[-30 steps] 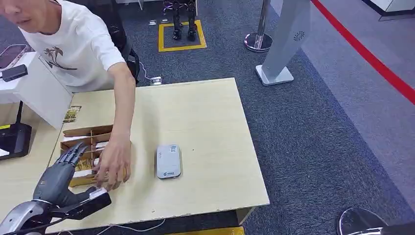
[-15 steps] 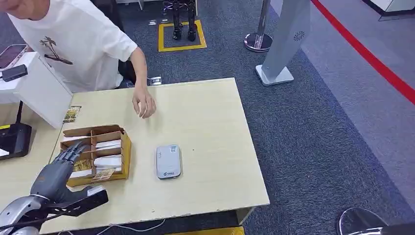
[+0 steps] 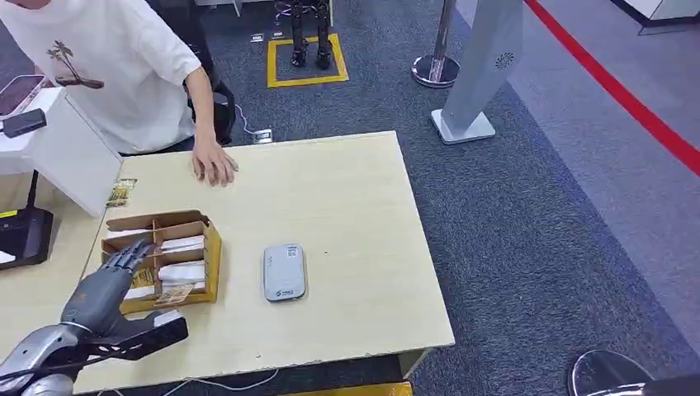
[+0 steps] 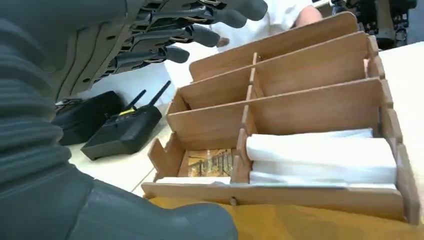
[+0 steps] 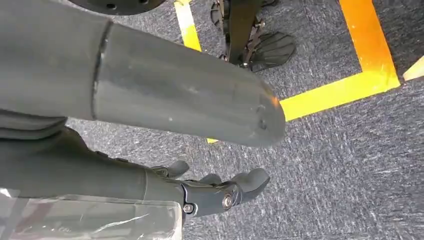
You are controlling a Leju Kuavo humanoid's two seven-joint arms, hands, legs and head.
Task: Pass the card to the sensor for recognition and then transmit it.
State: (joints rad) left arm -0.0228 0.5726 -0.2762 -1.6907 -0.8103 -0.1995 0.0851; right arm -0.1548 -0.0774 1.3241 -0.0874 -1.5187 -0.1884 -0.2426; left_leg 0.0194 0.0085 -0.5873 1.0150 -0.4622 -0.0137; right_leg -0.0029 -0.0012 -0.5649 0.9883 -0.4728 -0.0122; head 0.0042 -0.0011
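The left hand [image 3: 106, 285], fingers spread and empty, hovers over the near-left end of the wooden card box [image 3: 208, 247], whose cards [image 4: 320, 155] lie flat just beyond its fingertips (the right hand [image 5: 220, 192] hangs empty by the floor), so the left is nearer.

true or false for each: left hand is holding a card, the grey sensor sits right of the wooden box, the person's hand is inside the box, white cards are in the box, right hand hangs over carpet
1. The left hand is holding a card. False: it hovers by the wooden box with fingers spread and nothing in it.
2. The grey sensor lies on the table to the right of the box. True.
3. The person's hand is inside the box. False: it rests on the table near the far edge, apart from the box.
4. White cards lie in the box's compartments. True.
5. The right hand hangs over grey carpet. True.
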